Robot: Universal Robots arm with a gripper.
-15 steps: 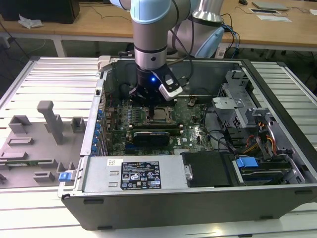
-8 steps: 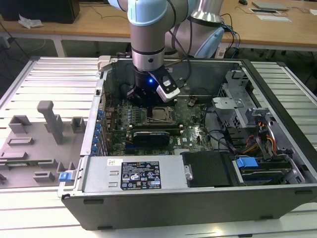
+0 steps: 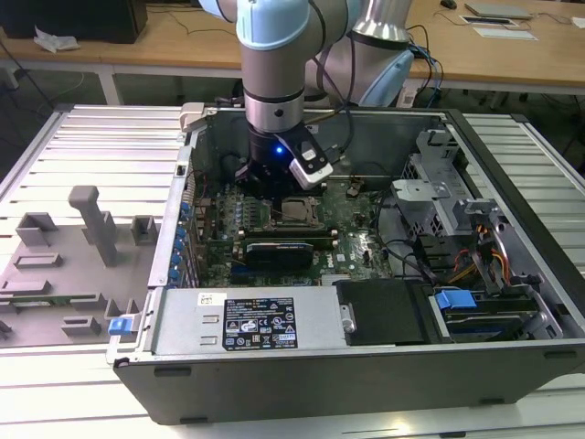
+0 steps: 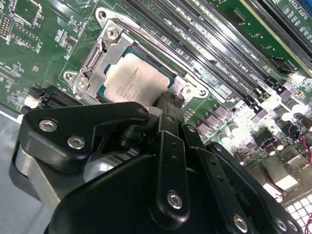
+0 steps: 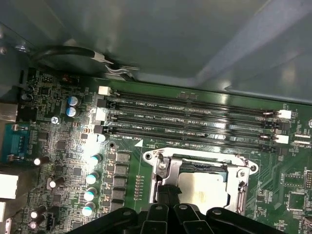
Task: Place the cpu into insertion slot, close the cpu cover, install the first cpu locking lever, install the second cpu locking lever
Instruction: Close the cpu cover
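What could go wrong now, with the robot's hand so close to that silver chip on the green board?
The hand sits right at the edge of the cpu cover; a slip might scrape the cpu or bend the thin metal. The memory slots run close beside it, so a sideways move could knock their clips.

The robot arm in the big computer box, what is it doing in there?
A pale blue and silver robot arm reaches down into an open grey metal computer case. Its black gripper, shut, sits at the edge of the small square silver-rimmed insertion slot on the green circuit board. The flat silver-grey square cpu already lies in that slot, and the thin silver metal cpu cover lies down around it. I cannot tell whether the locking levers are fastened.
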